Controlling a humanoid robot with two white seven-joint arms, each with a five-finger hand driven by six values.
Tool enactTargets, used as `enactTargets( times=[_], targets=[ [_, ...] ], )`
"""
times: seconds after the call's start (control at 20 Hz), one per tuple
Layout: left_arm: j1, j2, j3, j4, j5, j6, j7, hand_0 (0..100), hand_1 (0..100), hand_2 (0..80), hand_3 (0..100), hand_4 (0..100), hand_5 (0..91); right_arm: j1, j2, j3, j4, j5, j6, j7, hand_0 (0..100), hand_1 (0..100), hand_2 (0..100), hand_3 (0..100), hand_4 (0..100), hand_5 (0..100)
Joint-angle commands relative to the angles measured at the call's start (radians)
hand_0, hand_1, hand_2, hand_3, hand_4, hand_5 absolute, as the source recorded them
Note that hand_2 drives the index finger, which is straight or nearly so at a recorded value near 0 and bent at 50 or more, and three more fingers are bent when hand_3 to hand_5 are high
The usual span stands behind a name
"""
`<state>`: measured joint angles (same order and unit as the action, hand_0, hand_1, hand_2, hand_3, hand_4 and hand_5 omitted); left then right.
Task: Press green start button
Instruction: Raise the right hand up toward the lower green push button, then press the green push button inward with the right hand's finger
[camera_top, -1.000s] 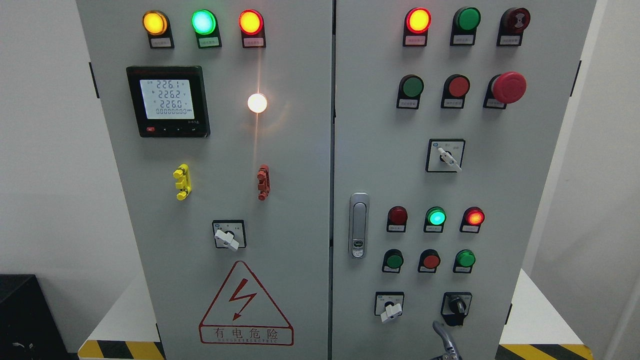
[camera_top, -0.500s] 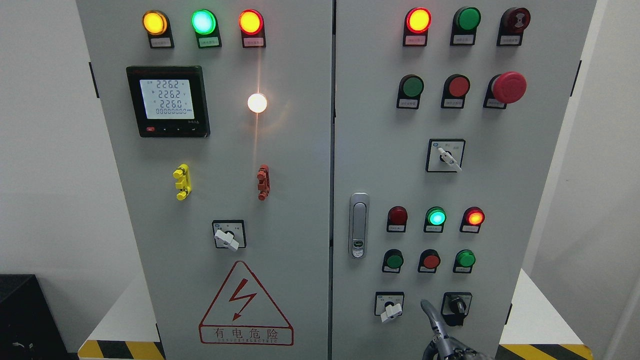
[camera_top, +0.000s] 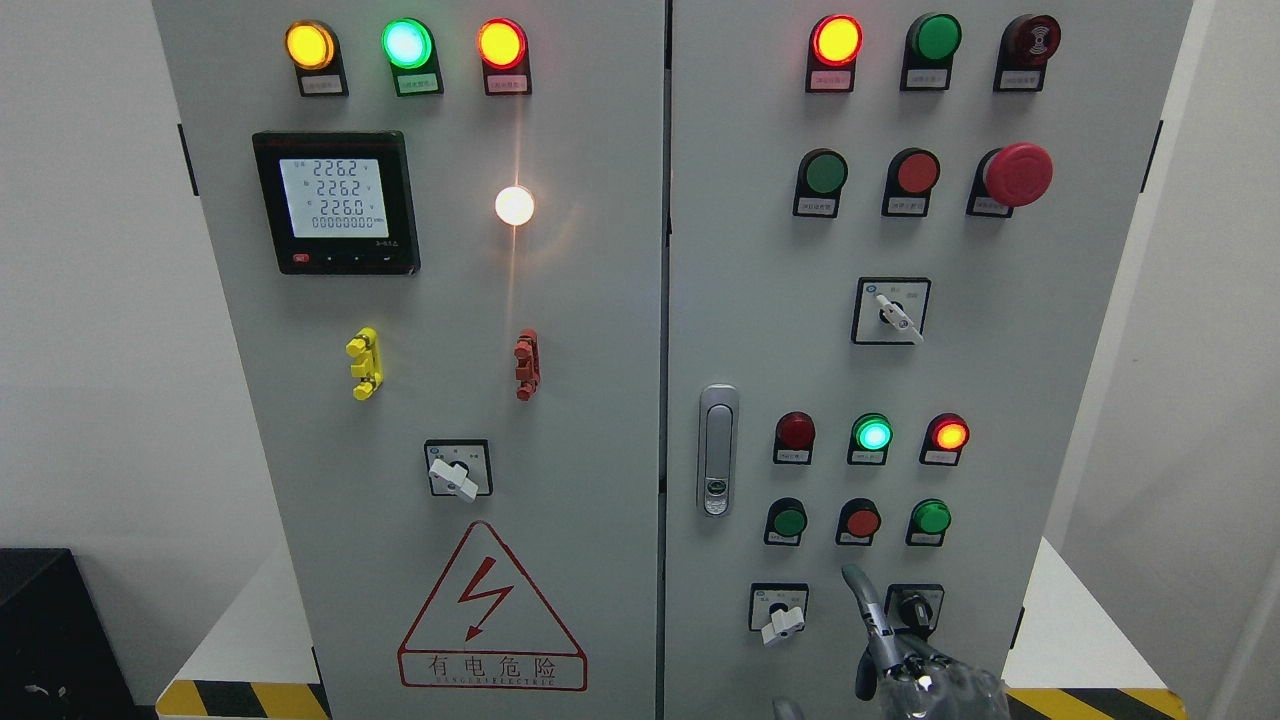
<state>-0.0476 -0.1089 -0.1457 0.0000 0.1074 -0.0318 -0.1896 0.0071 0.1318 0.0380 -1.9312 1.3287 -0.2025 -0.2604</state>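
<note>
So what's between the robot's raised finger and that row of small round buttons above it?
Head view: only bare grey panel lies between the right hand's fingertip and the red button directly above.

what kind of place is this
Probably an industrial electrical room or a training lab. A grey control cabinet carries lit indicator lamps, push buttons, a digital voltage meter and a high-voltage warning triangle. Hazard-striped floor tape edges its base.

Shiny grey metal hand (camera_top: 905, 660) at the bottom edge, one long thin finger (camera_top: 862, 598) with joints like little links, dark gaps between the parts, bumpy silver knuckles, bright glints on top
</note>
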Motion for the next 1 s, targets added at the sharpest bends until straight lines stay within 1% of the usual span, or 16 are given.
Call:
enactTargets(
  times=[0.0, 0.95],
  targets=[
    [0.0, 0.0, 0.0, -0.028, 0.0, 0.0, 0.002, 12, 56, 0.0, 0, 0, 0.0, -0.058, 0.0, -0.007, 0.08, 0.043, 0.0, 0.0, 23, 31, 0, 83, 89, 100],
    [0.0, 0.0, 0.0, -0.028, 0.0, 0.0, 0.002, 12, 56, 0.0, 0, 0, 0.0, -0.121, 0.002, 0.006, 0.19, 0.079, 0.0, 0.009, 23, 32, 0, 84, 90, 100]
  ],
)
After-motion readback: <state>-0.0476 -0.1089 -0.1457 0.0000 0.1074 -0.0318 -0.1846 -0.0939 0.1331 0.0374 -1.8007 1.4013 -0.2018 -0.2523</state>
